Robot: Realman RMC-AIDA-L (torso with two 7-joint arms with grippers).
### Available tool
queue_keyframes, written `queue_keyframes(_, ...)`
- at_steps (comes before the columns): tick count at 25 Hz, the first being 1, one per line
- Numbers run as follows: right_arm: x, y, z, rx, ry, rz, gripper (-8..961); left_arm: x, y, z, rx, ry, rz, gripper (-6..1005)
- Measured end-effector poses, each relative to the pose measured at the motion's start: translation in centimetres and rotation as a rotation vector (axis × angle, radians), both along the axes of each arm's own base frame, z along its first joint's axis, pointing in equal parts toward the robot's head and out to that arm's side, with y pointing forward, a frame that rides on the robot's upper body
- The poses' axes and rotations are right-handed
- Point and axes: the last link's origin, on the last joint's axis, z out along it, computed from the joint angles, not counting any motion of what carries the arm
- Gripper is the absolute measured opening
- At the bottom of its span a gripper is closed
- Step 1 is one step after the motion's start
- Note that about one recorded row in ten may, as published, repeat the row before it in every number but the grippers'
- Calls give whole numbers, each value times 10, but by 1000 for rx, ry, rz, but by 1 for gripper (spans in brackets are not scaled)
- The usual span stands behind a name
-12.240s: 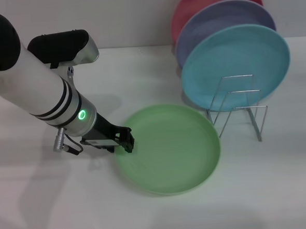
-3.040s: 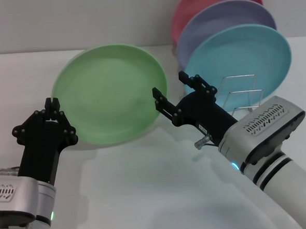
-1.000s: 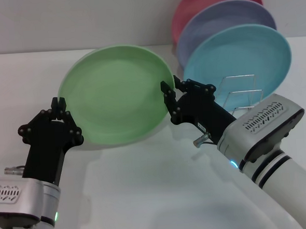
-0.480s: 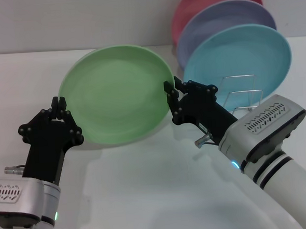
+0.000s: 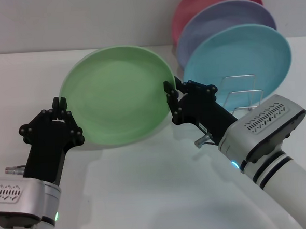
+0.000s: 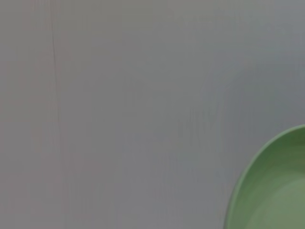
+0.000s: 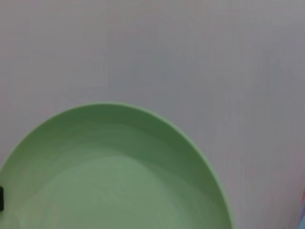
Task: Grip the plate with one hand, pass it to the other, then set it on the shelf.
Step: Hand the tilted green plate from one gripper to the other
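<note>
The light-green plate (image 5: pixel 118 93) is held upright in the air, its face toward me. My left gripper (image 5: pixel 59 104) is shut on its lower left rim. My right gripper (image 5: pixel 172 87) is shut on its right rim. Both arms reach up from the near edge of the table. The plate's rim also fills a corner of the left wrist view (image 6: pixel 274 191), and most of the plate (image 7: pixel 119 181) shows in the right wrist view. The shelf (image 5: pixel 239 106), a small silver wire rack, stands to the right, just behind my right gripper.
A turquoise plate (image 5: pixel 243 62) leans in the rack, with a lavender plate (image 5: pixel 225 19) and a pink plate (image 5: pixel 203 0) behind it. The white table (image 5: pixel 147 187) spreads below the held plate.
Over the last second my right gripper has settled a little further onto the plate's right rim. The plate and my left gripper have hardly moved.
</note>
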Motion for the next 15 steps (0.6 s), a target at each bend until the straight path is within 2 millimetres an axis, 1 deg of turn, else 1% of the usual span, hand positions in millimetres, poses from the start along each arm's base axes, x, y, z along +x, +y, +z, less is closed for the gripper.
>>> queue_keyframes(15,-1,1,0,-1,-3,5,142,-1,1,0,-2,3,3,143)
